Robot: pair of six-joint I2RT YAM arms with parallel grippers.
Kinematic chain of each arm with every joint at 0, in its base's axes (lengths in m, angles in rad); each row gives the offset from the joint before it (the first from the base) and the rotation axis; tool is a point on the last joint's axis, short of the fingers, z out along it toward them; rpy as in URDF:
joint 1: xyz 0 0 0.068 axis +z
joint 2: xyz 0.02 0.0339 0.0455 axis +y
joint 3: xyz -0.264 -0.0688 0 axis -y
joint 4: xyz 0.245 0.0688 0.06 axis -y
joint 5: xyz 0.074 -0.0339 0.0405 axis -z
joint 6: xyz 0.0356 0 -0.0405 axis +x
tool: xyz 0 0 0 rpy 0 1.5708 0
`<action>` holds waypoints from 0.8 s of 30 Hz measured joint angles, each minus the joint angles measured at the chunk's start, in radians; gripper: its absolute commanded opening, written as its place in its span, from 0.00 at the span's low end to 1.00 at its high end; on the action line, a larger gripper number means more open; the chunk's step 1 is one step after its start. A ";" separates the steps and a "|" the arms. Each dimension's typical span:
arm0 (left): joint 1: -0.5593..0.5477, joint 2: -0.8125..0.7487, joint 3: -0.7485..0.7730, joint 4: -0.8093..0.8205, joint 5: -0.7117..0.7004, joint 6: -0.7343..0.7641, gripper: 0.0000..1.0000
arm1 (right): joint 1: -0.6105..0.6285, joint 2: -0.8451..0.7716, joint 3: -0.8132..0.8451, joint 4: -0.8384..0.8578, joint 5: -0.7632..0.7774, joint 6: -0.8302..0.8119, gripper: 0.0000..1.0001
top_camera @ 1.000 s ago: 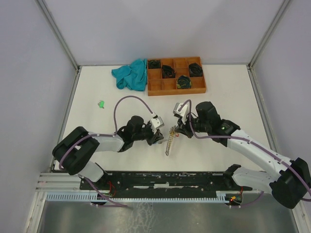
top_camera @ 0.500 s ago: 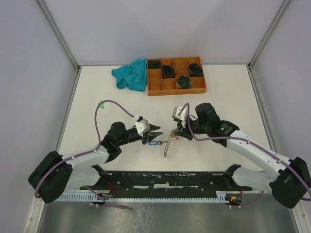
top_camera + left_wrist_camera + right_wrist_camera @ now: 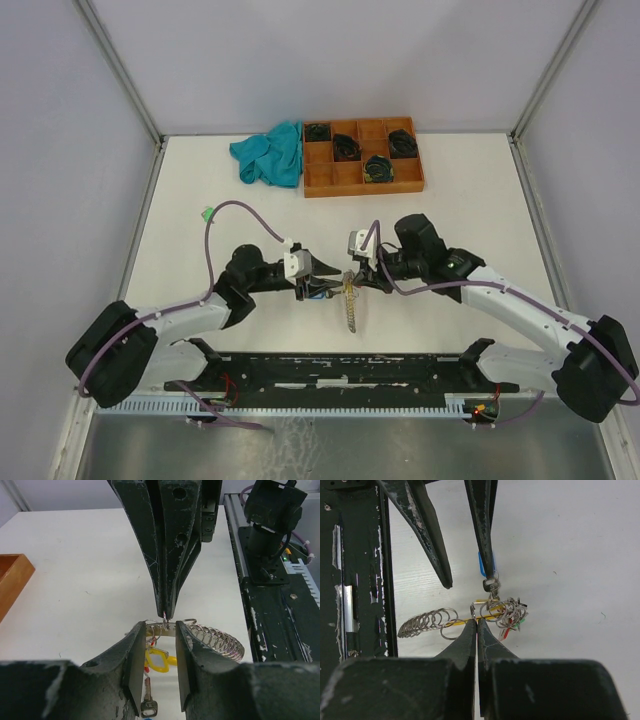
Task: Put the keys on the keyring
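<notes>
The keyring (image 3: 349,303) hangs between both grippers above the table, a silvery loop with a yellow segment (image 3: 487,615) and a coil of small rings (image 3: 422,622). My right gripper (image 3: 357,279) is shut on the loop's wire (image 3: 477,622). Several keys (image 3: 511,615) with yellow, red and green tags hang bunched on it. A silver key (image 3: 490,585) with a blue tag hangs on the loop beside one finger of my left gripper (image 3: 470,580). My left gripper (image 3: 161,630) is open, its jaws on either side of the yellow-tagged key (image 3: 157,660). A green-tagged key (image 3: 208,213) lies alone far left.
An orange-brown tray (image 3: 362,189) of black coiled bundles stands at the back, with a teal cloth (image 3: 270,153) to its left. The black mounting rail (image 3: 330,365) runs along the near edge. The tray corner shows in the left wrist view (image 3: 12,580).
My left arm has swung its elbow out and brought its open jaws back up to the keyring. My right gripper has shifted slightly left, and the coil of rings now hangs straight down.
</notes>
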 measured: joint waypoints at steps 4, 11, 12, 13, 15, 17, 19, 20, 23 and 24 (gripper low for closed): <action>0.000 0.043 0.024 0.010 0.033 -0.001 0.36 | 0.011 0.000 0.000 0.001 -0.005 -0.014 0.01; 0.000 0.111 0.045 0.020 0.070 -0.010 0.34 | 0.023 0.000 0.000 0.005 -0.010 -0.028 0.01; 0.000 0.117 0.047 0.020 0.074 -0.012 0.34 | 0.023 0.000 0.000 0.006 -0.010 -0.030 0.01; 0.000 0.122 0.049 0.020 0.077 -0.019 0.33 | 0.023 0.000 0.000 0.008 -0.010 -0.031 0.01; 0.000 0.132 0.054 0.021 0.089 -0.029 0.31 | 0.023 -0.001 0.000 0.008 -0.010 -0.033 0.01; 0.000 0.135 0.058 0.021 0.098 -0.038 0.30 | 0.023 -0.001 0.000 0.009 -0.010 -0.033 0.01; 0.000 0.139 0.061 0.023 0.103 -0.042 0.28 | 0.024 -0.001 0.000 0.012 -0.010 -0.033 0.01; 0.000 0.144 0.063 0.024 0.105 -0.046 0.28 | 0.024 -0.001 0.000 0.014 -0.010 -0.033 0.01; 0.000 0.155 0.066 0.027 0.118 -0.053 0.25 | 0.024 -0.003 0.000 0.021 -0.010 -0.033 0.01; 0.000 0.159 0.067 0.027 0.119 -0.054 0.25 | 0.024 -0.003 0.000 0.023 -0.010 -0.033 0.01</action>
